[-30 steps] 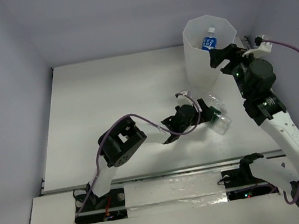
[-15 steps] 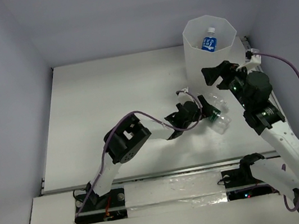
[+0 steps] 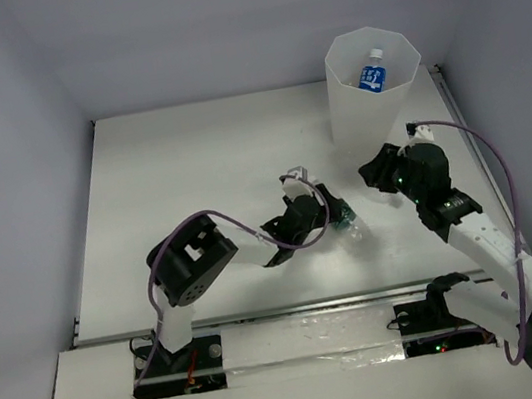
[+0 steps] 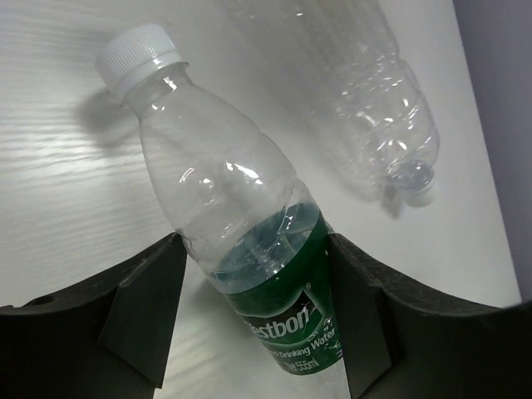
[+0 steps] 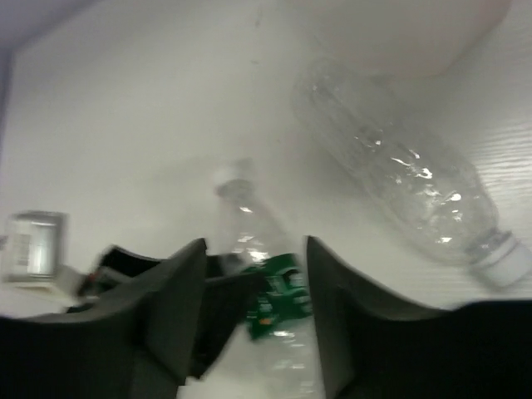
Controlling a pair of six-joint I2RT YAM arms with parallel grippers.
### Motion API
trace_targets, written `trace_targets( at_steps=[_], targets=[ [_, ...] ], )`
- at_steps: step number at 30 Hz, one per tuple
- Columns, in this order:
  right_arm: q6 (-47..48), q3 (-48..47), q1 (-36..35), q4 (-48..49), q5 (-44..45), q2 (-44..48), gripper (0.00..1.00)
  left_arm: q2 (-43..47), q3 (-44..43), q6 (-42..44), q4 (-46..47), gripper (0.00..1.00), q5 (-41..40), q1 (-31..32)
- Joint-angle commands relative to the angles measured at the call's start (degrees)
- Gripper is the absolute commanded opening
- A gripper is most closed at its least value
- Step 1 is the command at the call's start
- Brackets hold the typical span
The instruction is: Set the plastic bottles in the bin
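A clear bottle with a green label [image 4: 274, 283] and a white cap [image 4: 137, 54] sits between my left gripper's [image 4: 256, 249] fingers. Both fingers press its sides, so the gripper is shut on it. From above, this bottle [image 3: 346, 217] and the left gripper [image 3: 335, 217] are mid-table. A second clear bottle [image 4: 366, 100] lies on the table just beyond; it also lies [image 5: 407, 179] beneath my right gripper [image 5: 256, 249]. That gripper [image 3: 375, 170] hangs open and empty near the foot of the tall white bin [image 3: 341, 96]. A blue-labelled bottle [image 3: 373, 73] stands inside the bin.
The bin stands at the table's back right corner, close to the right wall. A purple cable [image 3: 487, 154] loops off the right arm. The left arm's body [image 3: 190, 262] lies low over the front of the table.
The left jaws closed on the green-labelled bottle and drew it left. The right arm dropped from the bin's rim toward the table and left, its jaws narrowing.
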State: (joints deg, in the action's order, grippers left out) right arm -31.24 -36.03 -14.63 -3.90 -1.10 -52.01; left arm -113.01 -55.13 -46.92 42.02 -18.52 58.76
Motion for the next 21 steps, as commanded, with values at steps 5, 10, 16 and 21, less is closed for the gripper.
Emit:
trace_targets(
  at_steps=[5, 10, 16, 21],
  targets=[
    [4.26, -5.27, -0.22, -7.34, 11.55, -5.90, 0.90, 14.65, 14.43, 6.92, 1.39, 0.46, -1.26, -0.23],
    [6.28, -11.24, 0.31, -12.27, 15.25, -13.11, 0.95, 24.05, 21.10, 7.63, 2.72, 0.46, 0.94, -0.23],
    [10.76, -17.57, 0.92, -18.42, 18.06, -25.75, 1.00, 34.34, 26.47, 9.03, 1.66, 0.46, 2.88, -0.23],
    [13.84, -21.62, 1.45, -19.74, 17.19, -31.57, 1.00, 39.87, 29.03, 9.74, 1.31, 0.46, 3.49, -0.23]
  ],
)
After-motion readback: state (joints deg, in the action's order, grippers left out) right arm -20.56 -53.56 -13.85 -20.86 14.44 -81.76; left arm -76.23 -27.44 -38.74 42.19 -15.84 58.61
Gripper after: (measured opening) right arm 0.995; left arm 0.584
